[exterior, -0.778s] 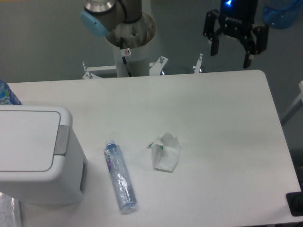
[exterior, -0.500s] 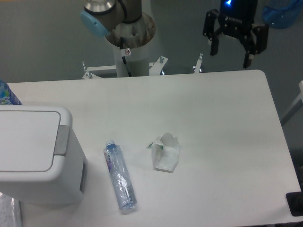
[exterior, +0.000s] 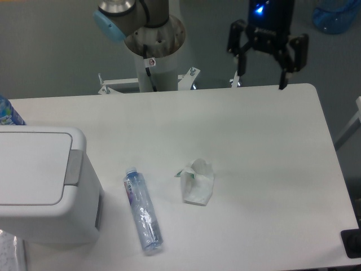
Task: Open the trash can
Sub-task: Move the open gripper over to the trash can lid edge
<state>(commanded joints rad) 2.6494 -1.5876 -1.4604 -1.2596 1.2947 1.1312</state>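
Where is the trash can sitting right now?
The trash can stands at the table's left edge, lid shut, with a plastic bottle lying just right of it.

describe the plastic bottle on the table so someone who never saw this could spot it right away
Start at the big white trash can at the table's left edge. Just right of it lies the bottle, flat on its side, cap pointing away from the camera. Unlike the crumpled white wrapper further right, it is clear, bluish and long.

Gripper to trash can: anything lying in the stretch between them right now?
Mostly bare white table. The plastic bottle and crumpled wrapper lie below the straight line from gripper to trash can.
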